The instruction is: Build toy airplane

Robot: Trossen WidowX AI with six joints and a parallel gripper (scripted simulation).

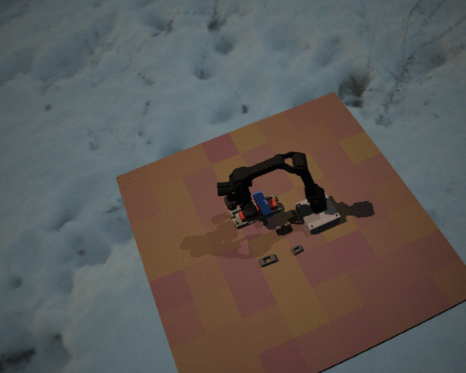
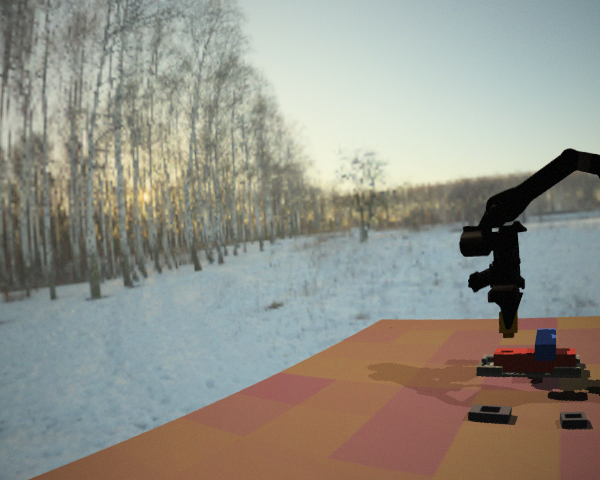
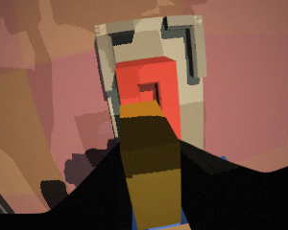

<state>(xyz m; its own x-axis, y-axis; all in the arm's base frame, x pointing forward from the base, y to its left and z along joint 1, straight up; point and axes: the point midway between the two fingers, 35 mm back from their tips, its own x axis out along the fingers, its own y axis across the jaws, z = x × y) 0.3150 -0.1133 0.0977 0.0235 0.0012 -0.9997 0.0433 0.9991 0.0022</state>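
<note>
- Yellow-brown block, the tail fin, sits pinched in the nearly closed claw, above the red fuselage.
- The fuselage's open tail socket lies just beyond the fin, away from the blue wing.
</note>
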